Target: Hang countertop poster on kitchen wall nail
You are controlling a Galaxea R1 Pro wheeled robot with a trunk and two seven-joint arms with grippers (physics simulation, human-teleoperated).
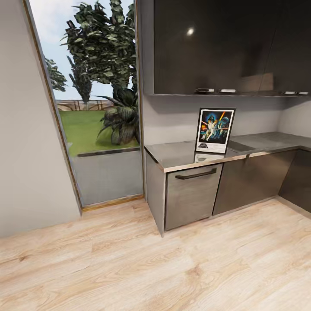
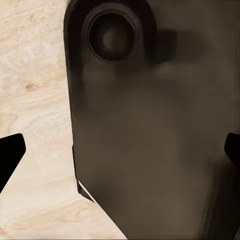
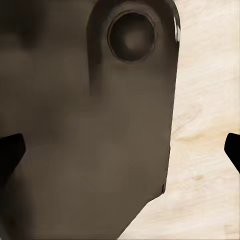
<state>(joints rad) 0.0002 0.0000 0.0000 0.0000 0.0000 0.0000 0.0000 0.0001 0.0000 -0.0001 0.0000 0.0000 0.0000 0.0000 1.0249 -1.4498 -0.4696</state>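
The head camera stands back in the room and looks forward and down across the wood floor toward the corner of the kitchen countertop, with the poster near the middle of its frame and a tall window to the left. It sits well apart from the kitchen countertop, taking in wall cabinets above.

Each wrist camera points down, very near a dark rounded robot body part that blocks most of its frame. The fingertips show at the frame edges, spread wide. All three views share the pale wood floor.
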